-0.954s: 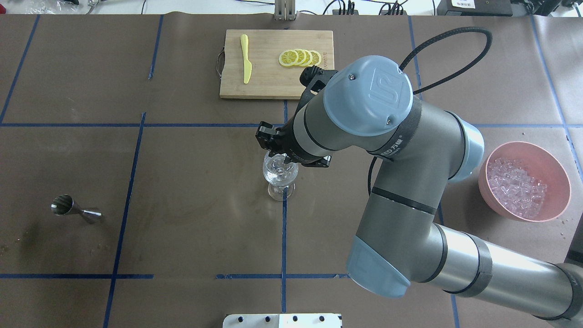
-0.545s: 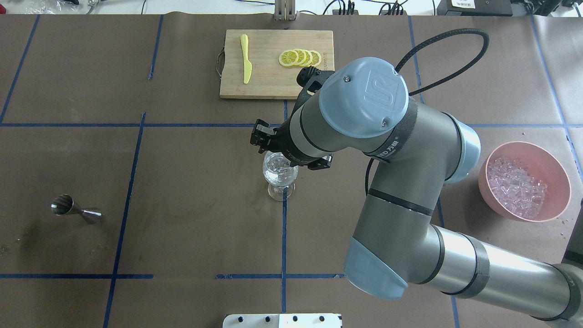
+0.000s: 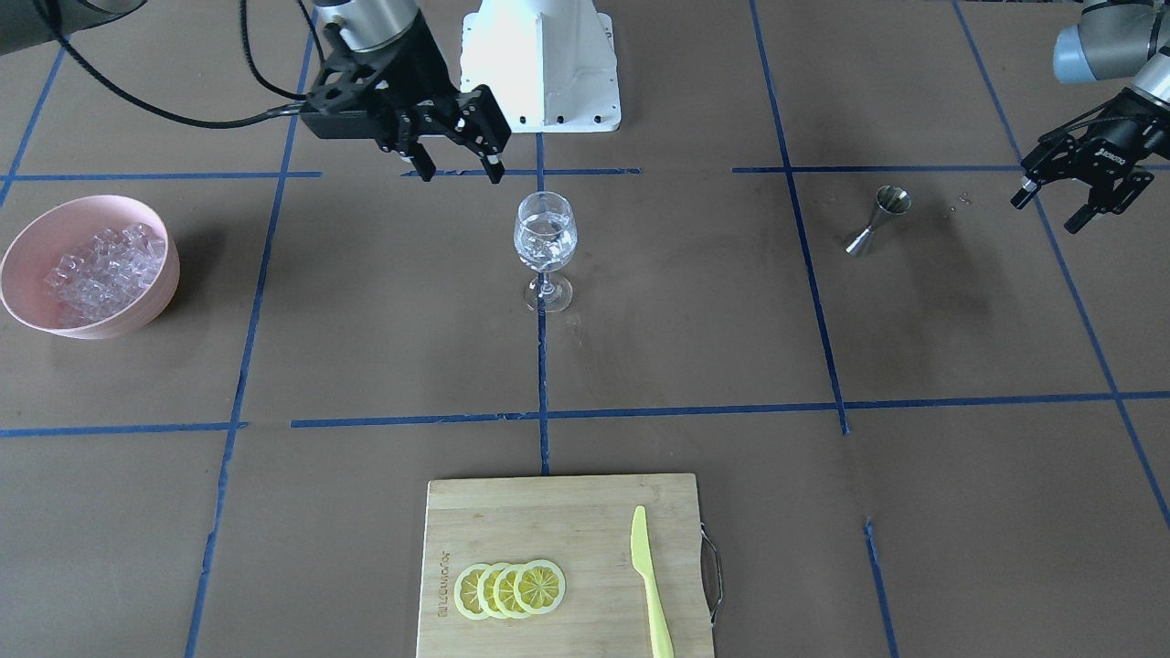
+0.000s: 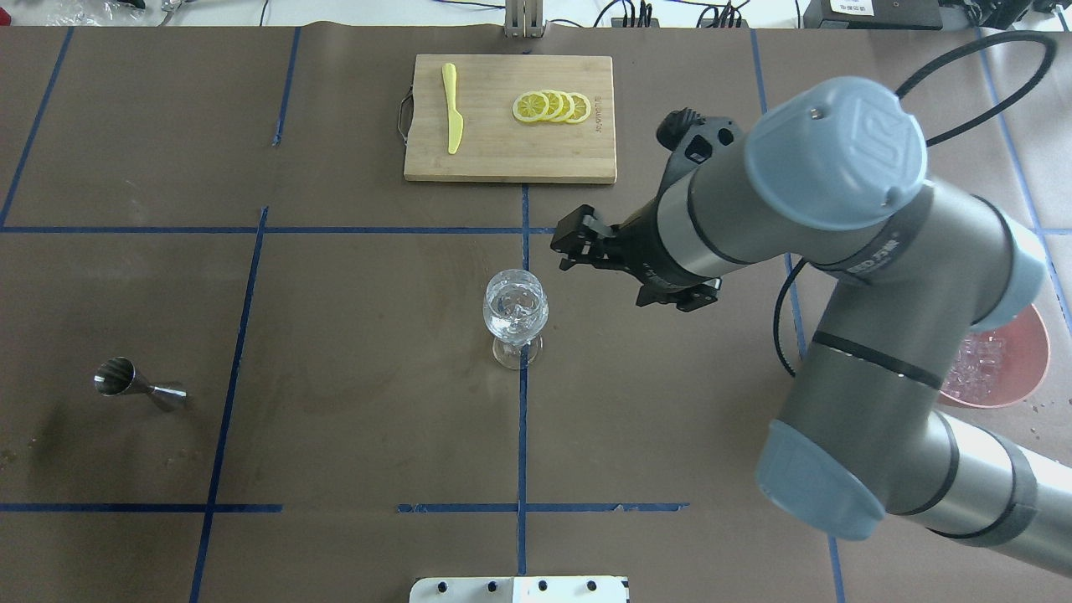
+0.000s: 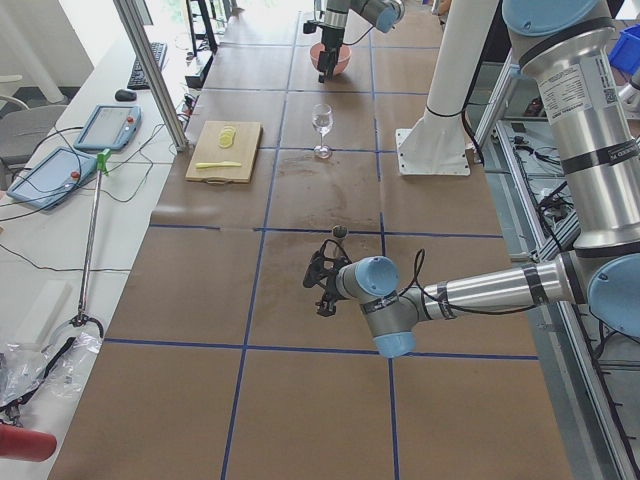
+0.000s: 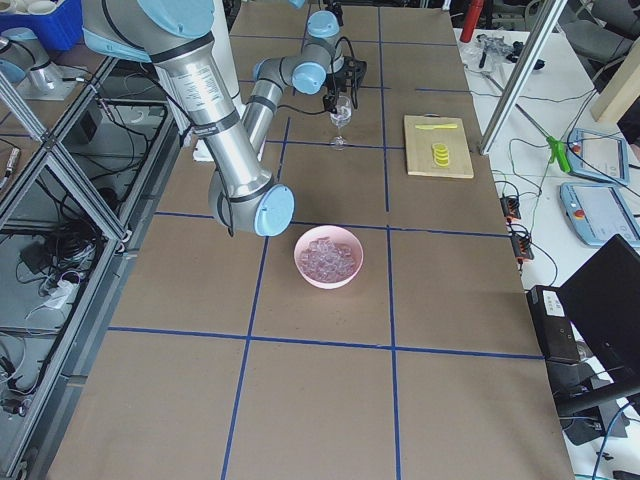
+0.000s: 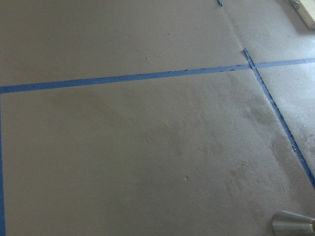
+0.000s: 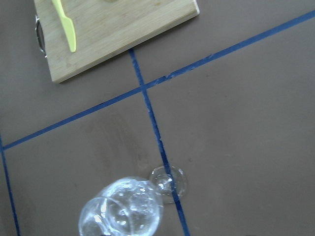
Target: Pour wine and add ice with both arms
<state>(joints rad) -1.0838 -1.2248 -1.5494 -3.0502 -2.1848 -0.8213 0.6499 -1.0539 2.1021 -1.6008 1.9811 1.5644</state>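
Brown desk [image 4: 335,402] w/ blue tape grid. My right hand [image 4: 576,248] hangs empty, fingers spread, just beside the stemmed glass [image 4: 515,316] and above its rim; wine [image 3: 546,247] plus a few cubes sit inside. I judge: ice step, prob. near done. If more is needed, reach to the ice [image 3: 96,265] in the pink bowl [image 3: 146,311], well apart on my wrist side, and pinch gently. Left hand [image 3: 1044,212], far across, is open too, near the jigger [image 3: 882,219].

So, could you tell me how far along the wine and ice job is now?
Pouring looks done, icing is still under way: the clear stemmed glass holds colourless liquid with what look like small clear cubes. Nothing is in hand: the right gripper hangs open and empty beside it, the left gripper open near the steel jigger. Perhaps more ice from the pink bowl remains.
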